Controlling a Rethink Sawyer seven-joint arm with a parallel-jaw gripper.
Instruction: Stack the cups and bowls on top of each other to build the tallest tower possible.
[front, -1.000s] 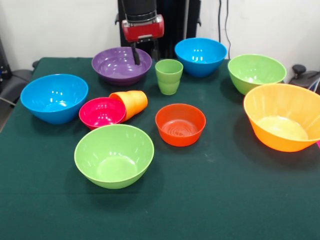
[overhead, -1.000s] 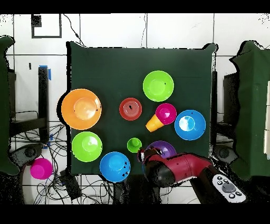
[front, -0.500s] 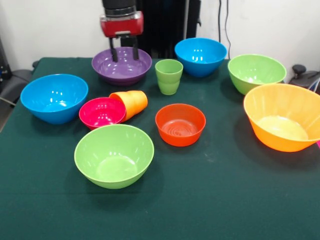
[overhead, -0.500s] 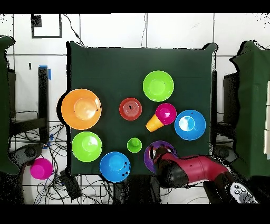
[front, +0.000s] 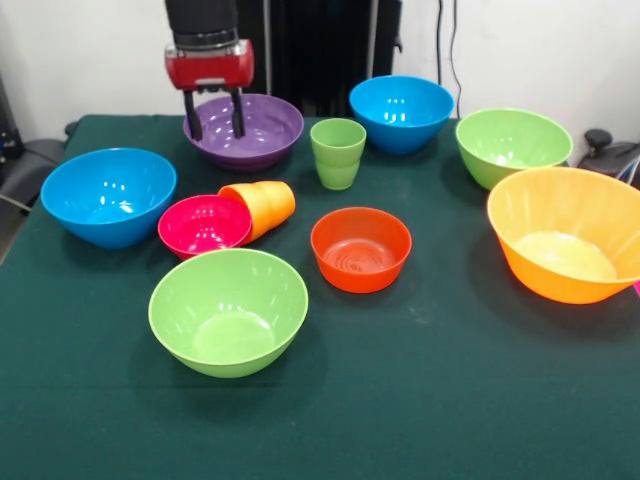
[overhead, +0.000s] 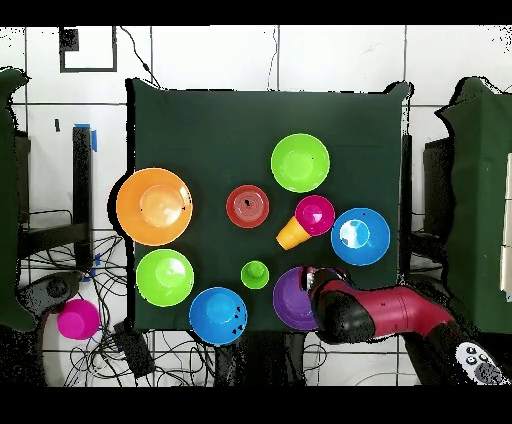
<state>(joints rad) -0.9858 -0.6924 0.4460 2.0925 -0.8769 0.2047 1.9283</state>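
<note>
My gripper (front: 215, 122) hangs open over the left rim of the purple bowl (front: 258, 130), both fingers over the inside, holding nothing. Right of it stands the light green cup (front: 338, 152), upright. The orange cup (front: 264, 204) lies on its side against the small magenta bowl (front: 203, 226). The small orange-red bowl (front: 361, 249) sits mid-table. Blue bowls (front: 108, 195) (front: 402, 111), green bowls (front: 228, 311) (front: 512, 145) and the large orange bowl (front: 567, 233) ring them. From overhead the arm (overhead: 375, 312) covers the edge of the purple bowl (overhead: 290, 298).
All bowls rest open side up on the dark green table (front: 430, 400), none nested. In the overhead view a magenta round thing (overhead: 77, 318) lies off the table among cables.
The gripper has swung leftwards in the front view, from between the purple bowl and the green cup to the purple bowl's left rim. No cup or bowl has moved.
</note>
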